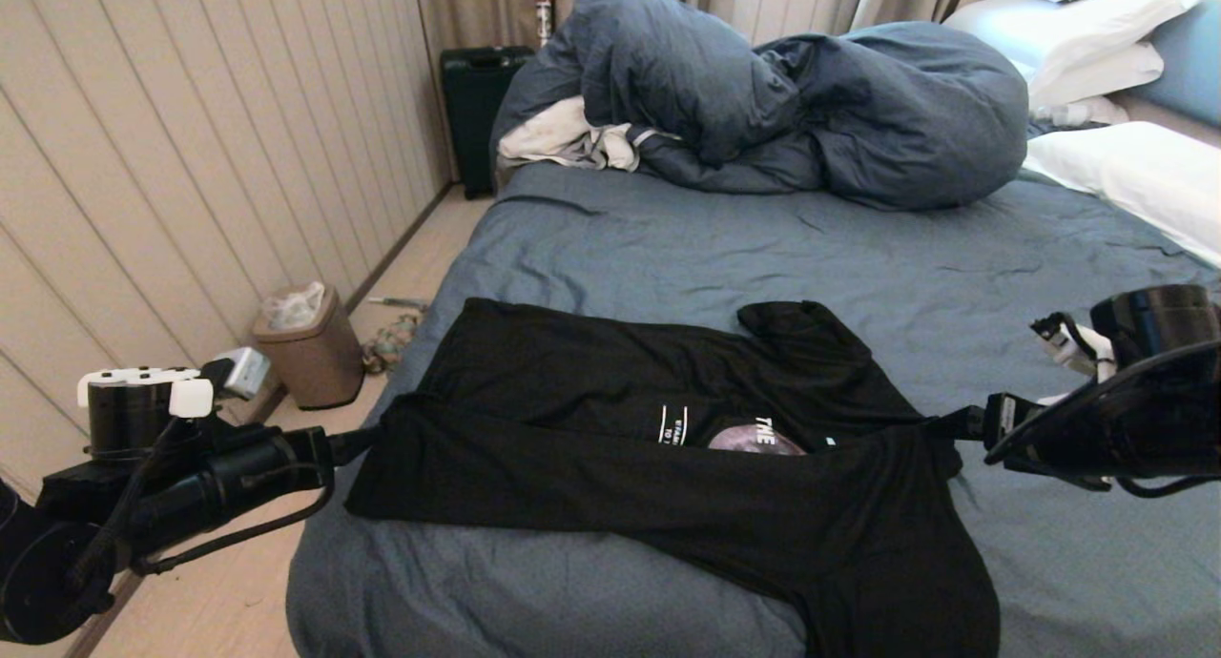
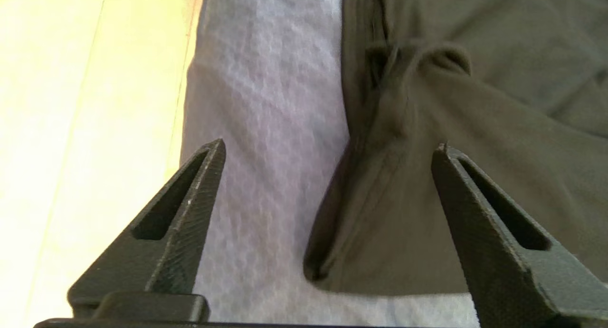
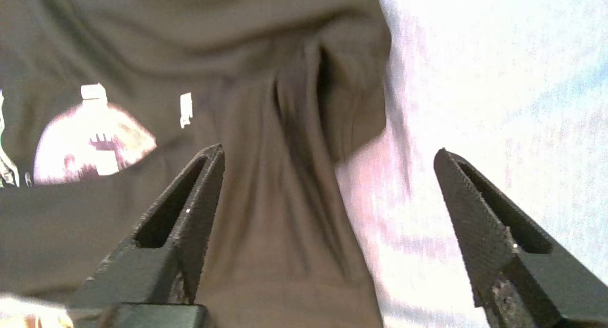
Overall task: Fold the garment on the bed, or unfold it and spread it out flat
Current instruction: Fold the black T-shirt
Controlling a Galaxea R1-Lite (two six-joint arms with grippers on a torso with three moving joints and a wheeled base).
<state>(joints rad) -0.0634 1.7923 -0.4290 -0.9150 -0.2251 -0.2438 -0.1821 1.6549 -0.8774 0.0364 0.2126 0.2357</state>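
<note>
The black T-shirt garment (image 1: 610, 477) lies across the near part of the bed (image 1: 763, 257), on its slate-blue sheet. A near band of the fabric is folded over the front, so only the top of the grey moon print (image 1: 754, 441) and some white lettering show. My left gripper (image 1: 370, 437) is at the shirt's left edge, open, with a folded corner of the garment (image 2: 403, 214) lying between its fingers (image 2: 199, 199). My right gripper (image 1: 944, 423) is at the shirt's right edge, also open, straddling the border between garment (image 3: 266, 214) and sheet (image 3: 498, 81). The moon print (image 3: 90, 145) shows beyond it.
A bulky blue duvet (image 1: 811, 105) is heaped at the far side with a small white-grey cloth (image 1: 563, 138) tucked under it. White pillows (image 1: 1135, 172) lie at the right. Left of the bed are the floor, a brown bin (image 1: 310, 348) and a dark suitcase (image 1: 477, 105).
</note>
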